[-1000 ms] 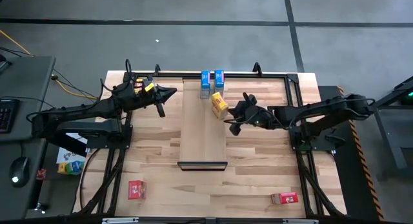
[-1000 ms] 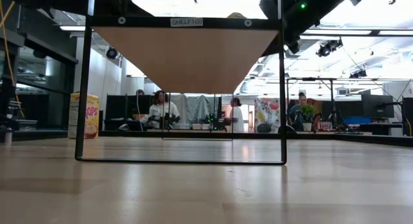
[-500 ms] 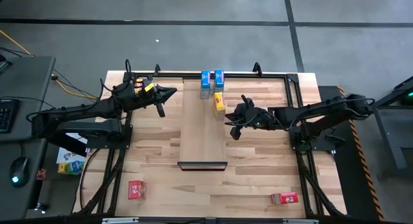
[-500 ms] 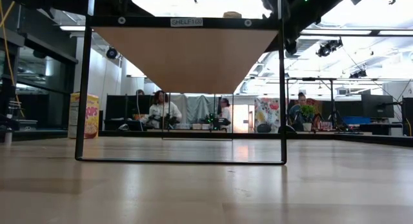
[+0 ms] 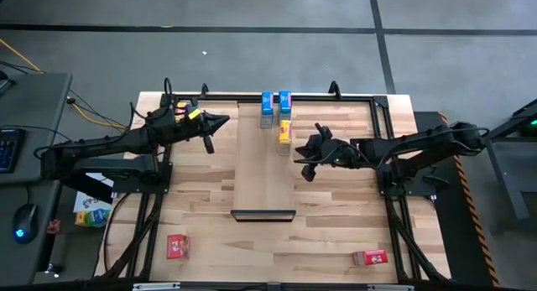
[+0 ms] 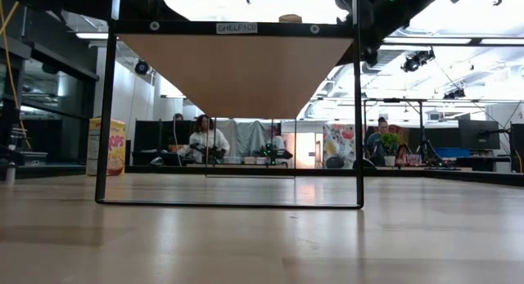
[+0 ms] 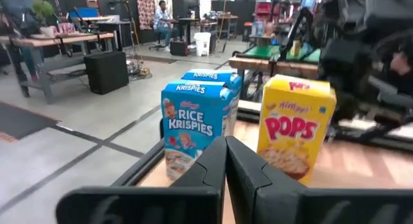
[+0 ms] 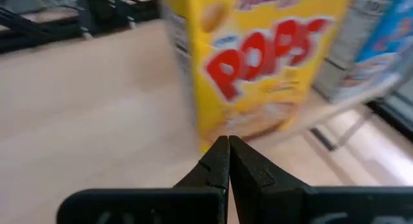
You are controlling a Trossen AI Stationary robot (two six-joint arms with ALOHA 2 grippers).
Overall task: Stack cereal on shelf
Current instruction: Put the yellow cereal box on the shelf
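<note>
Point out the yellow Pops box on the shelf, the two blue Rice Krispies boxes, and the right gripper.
Yellow Pops box [image 5: 284,132], high view, its top face.
Blue Rice Krispies boxes [image 7: 193,124], left wrist view, front panel of the nearer box.
Right gripper [image 5: 299,159], high view, its shut fingertips beside the shelf's [image 5: 262,178] edge.

Butcher-block desk [image 5: 201,199] sits on a grey floor [image 5: 252,48], there's a keyboard [image 5: 7,148] and mouse [image 5: 25,220] on a side bench off to the left, and people [image 6: 203,141] sitting at workstations in the room behind.

Three cereal boxes [image 5: 278,115] on shelf [image 5: 263,169]
</note>
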